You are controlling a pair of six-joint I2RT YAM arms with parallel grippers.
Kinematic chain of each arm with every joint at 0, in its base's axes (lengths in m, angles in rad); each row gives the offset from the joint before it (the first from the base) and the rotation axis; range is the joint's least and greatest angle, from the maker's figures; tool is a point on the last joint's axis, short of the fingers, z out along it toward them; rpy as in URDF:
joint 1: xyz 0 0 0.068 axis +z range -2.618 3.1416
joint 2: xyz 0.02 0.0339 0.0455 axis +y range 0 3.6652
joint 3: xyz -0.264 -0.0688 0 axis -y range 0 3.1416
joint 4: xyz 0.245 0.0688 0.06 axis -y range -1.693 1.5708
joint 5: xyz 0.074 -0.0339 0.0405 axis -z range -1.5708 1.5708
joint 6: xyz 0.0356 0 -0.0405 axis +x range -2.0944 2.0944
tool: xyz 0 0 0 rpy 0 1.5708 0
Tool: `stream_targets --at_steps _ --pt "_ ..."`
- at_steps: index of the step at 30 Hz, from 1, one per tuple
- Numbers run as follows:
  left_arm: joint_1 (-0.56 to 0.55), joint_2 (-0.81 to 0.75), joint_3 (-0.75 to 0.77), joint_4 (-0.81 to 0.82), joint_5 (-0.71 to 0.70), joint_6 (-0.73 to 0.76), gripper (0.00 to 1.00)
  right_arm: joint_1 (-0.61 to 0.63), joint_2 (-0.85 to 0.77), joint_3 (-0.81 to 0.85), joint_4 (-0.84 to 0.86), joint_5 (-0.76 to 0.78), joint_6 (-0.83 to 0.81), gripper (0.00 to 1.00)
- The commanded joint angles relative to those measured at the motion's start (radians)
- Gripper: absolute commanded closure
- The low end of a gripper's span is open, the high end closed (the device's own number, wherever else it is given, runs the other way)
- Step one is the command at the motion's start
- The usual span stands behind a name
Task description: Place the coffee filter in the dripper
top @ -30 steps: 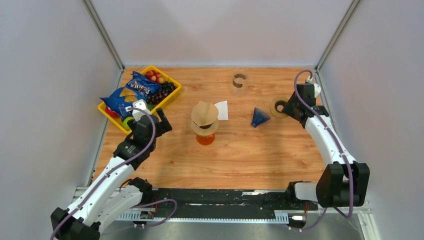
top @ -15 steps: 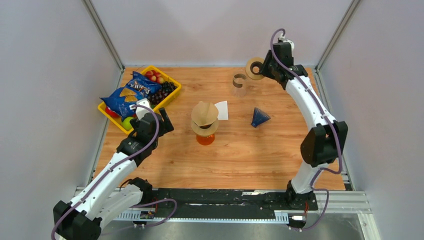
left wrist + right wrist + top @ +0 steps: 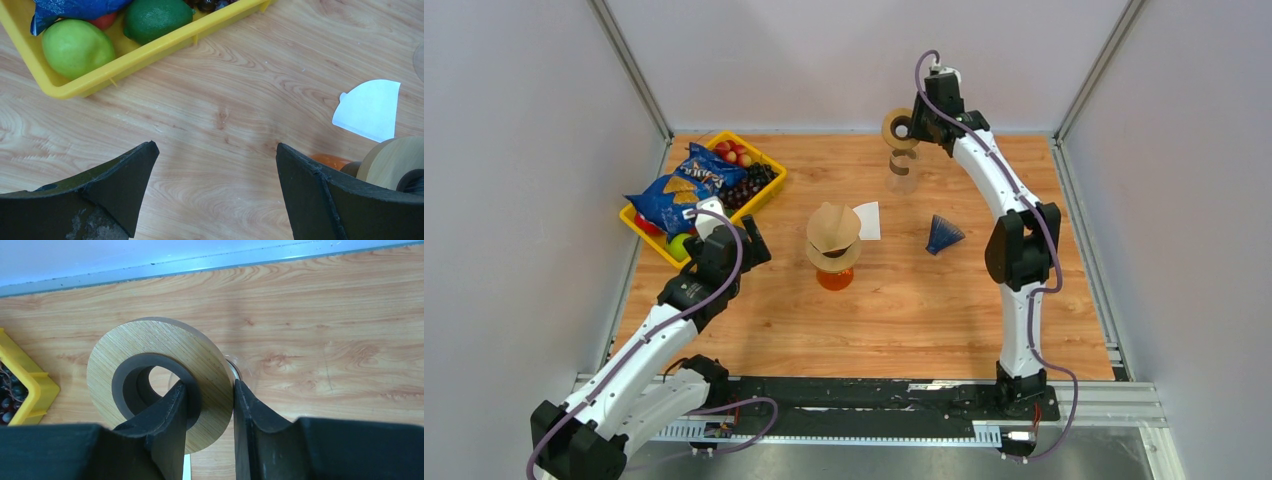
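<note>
The white paper coffee filter (image 3: 868, 220) lies flat on the table beside a tan cone-shaped piece (image 3: 833, 232) that sits on an orange base (image 3: 834, 279). The filter also shows in the left wrist view (image 3: 370, 109). A clear glass server (image 3: 902, 172) stands at the back. My right gripper (image 3: 914, 125) is shut on a wooden ring with a black collar (image 3: 896, 127) and holds it just above the glass. In the right wrist view one finger passes through the ring (image 3: 150, 360) and my gripper (image 3: 210, 390) clamps its rim. My left gripper (image 3: 742, 243) is open and empty (image 3: 215, 155) over bare wood.
A yellow tray (image 3: 769, 190) with chip bags, limes and other fruit stands at the back left, close to the left gripper; its rim shows in the left wrist view (image 3: 165, 42). A blue fan-shaped object (image 3: 943, 235) lies right of the filter.
My right arm has swung from the right side of the table to the back, carrying the wooden ring left until it is over the glass server. The left arm has barely moved.
</note>
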Motion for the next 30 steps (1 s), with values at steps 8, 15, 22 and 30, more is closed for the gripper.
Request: stream_targets --at_steps 8,15,22,30 --pt "0.006 0.008 0.033 -0.002 -0.01 0.008 0.0 0.005 0.039 0.036 0.02 0.035 -0.05 0.79" --pt "0.007 0.024 0.038 -0.007 -0.008 0.008 0.0 0.006 0.071 0.039 0.017 0.048 -0.053 0.79" --pt "0.006 0.029 0.037 -0.008 -0.004 0.009 0.0 0.006 0.079 0.037 0.016 0.059 -0.051 0.74" --pt "0.006 0.028 0.037 -0.008 -0.004 0.008 0.0 0.006 0.068 0.028 0.016 0.067 -0.055 0.68"
